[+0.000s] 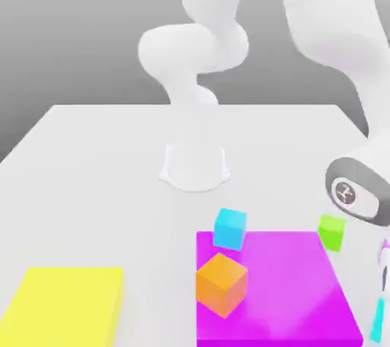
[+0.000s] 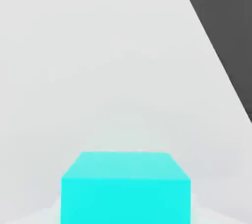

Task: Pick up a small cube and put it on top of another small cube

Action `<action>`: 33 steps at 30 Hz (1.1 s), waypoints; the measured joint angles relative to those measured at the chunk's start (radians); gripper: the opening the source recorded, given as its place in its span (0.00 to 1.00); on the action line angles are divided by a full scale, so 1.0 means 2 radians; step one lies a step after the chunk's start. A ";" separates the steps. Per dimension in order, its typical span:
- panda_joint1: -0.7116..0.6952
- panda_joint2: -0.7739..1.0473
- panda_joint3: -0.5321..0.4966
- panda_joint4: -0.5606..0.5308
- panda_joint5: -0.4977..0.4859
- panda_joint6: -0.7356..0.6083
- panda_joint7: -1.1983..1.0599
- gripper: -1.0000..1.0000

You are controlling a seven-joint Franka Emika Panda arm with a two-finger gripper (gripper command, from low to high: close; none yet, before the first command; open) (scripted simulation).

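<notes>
We see two mats [image 1: 274,284] [image 1: 65,303] on the table [image 1: 99,170]. A cube [image 1: 230,229] straddles the right mat's far edge. A bigger cube [image 1: 222,284] sits just before it.

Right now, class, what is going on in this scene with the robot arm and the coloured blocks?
A white robot arm reaches down past the exterior view's right side of a white table. Its hand camera looks at a small turquoise cube held between the gripper's fingers. The small sky-cyan cube sits at the far edge of a flat magenta square, beside a larger orange cube. Nothing is stacked yet.
</notes>
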 joint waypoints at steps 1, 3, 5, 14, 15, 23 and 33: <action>-0.003 -0.017 0.003 -0.005 0.005 -0.012 -0.003 0.00; -0.013 -0.053 0.003 -0.027 0.020 -0.025 -0.001 0.00; -0.023 -0.090 -0.001 -0.054 0.035 -0.034 0.005 0.00; -0.073 -0.255 -0.027 -0.177 0.082 -0.073 0.049 0.00; -0.077 -0.273 -0.029 -0.191 0.084 -0.078 0.056 0.00; -0.115 -0.419 -0.047 -0.301 0.093 -0.113 0.119 0.00; -0.138 -0.379 -0.045 -0.360 0.092 -0.014 0.145 1.00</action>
